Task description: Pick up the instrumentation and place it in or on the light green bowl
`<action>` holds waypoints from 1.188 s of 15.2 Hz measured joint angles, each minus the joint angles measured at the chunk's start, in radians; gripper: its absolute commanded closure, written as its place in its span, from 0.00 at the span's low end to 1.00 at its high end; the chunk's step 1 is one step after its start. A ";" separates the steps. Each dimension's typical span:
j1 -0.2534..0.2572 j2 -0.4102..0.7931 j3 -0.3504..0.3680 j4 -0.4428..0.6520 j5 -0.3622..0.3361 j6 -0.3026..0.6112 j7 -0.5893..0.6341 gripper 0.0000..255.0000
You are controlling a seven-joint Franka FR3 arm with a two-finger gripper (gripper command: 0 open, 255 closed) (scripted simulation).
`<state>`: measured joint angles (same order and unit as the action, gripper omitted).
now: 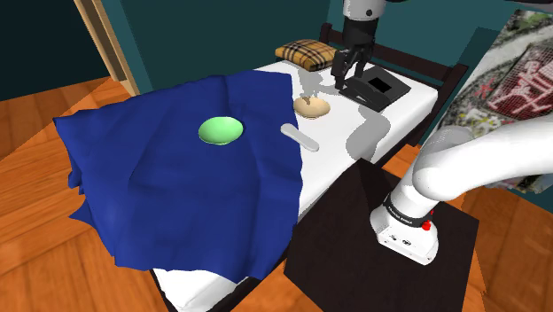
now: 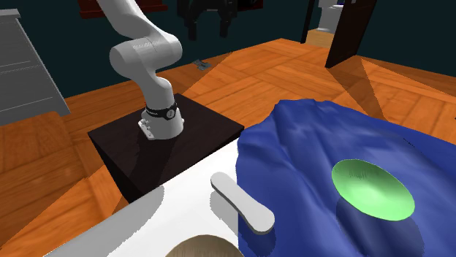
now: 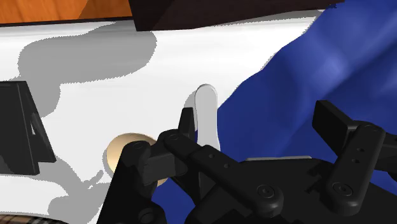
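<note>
Shoulder view: a bed (image 1: pixel 330 152) with a white sheet runs away from the camera, and a blue blanket (image 1: pixel 195 195) covers its near and left part. The light green bowl (image 1: pixel 221 130) sits upright on the blanket. The white bar (image 1: pixel 299 137), taken here as the instrument, lies across the blanket's edge, near the bowl but apart from it. Farther back lie a tan round thing (image 1: pixel 312 106), a black slab (image 1: pixel 377 89) and a plaid pillow (image 1: pixel 306 53). The claw (image 1: pixel 346 75) hangs above the slab's left edge, released and carrying nothing. The arm (image 1: pixel 479 159) rises from the dark stand (image 1: pixel 381 253) at the lower right.

Second exterior view: the white bar (image 2: pixel 242 202) rests across the blanket's edge, with the bowl (image 2: pixel 373 190) to its right on the blanket. The stand (image 2: pixel 183 128) sits behind the bed on an orange wooden floor (image 2: pixel 292 69), and the claw (image 2: pixel 208 29) is high at the far top.

Wrist view: the claw (image 3: pixel 257 113) has its fingers (image 3: pixel 186 124) spread wide. The white bar (image 3: pixel 207 114) lies far below across the blanket's edge, beside one finger and touching neither. The tan round thing (image 3: pixel 124 149) and the black slab (image 3: pixel 19 137) lie on the far side of that finger.
</note>
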<state>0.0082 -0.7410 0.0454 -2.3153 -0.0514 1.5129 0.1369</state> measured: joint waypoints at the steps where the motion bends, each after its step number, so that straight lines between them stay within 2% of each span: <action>1: 0.000 0.000 0.000 0.000 0.000 0.000 0.000 0.00; 5: -0.010 0.028 -0.026 -0.067 -0.009 0.102 -0.016 0.00; 9: -0.020 0.092 -0.053 -0.145 -0.015 0.254 -0.029 0.00; 18: -0.043 0.342 -0.118 -0.209 -0.016 0.593 -0.075 0.00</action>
<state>-0.0352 -0.3993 -0.0729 -2.5245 -0.0676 2.1059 0.0620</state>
